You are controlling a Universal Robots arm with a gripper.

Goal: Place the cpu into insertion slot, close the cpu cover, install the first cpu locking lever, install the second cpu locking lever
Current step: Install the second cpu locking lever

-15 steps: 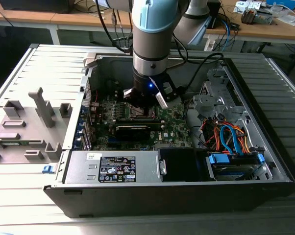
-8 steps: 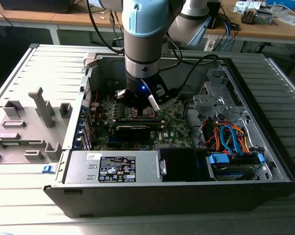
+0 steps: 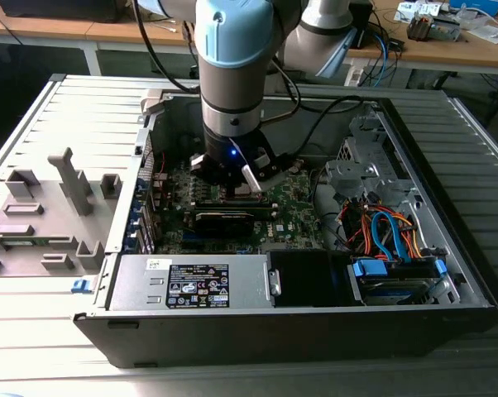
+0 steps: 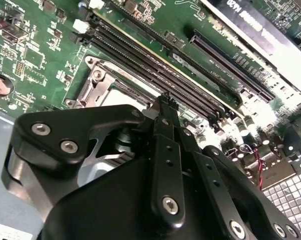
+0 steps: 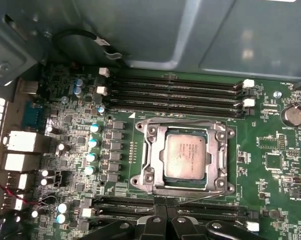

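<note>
First wrist view looks straight down on the motherboard (image 5: 275,165), and it tells most of the story: the cpu (image 5: 185,156) sits flat in the insertion slot (image 5: 146,152), its silver-grey top showing through the cut-out of the cpu cover (image 5: 221,150), which lies closed down over it. So seating the chip and closing the frame look done. Thin wire levers run along the frame's edges, but whether either is hooked home I cannot make out, so I would judge the locking steps as open. The pincer (image 5: 163,225) hangs just short of the socket's near edge, its black fingertips (image 5: 151,221) drawn close together with nothing between them; in the second wrist view the pincer (image 4: 163,102) points its tip at the same frame corner. Room is tight: long black memory slots (image 5: 175,92) lie just beyond the socket on the far side from the pincer, more black slots sit directly under it, and a row of capacitors (image 5: 93,142) flanks one side. From the exterior view the arm (image 3: 232,74) reaches deep into the open computer case (image 3: 447,248), with the power supply (image 3: 191,285) and a tangle of cables (image 3: 381,231) nearby.
</note>
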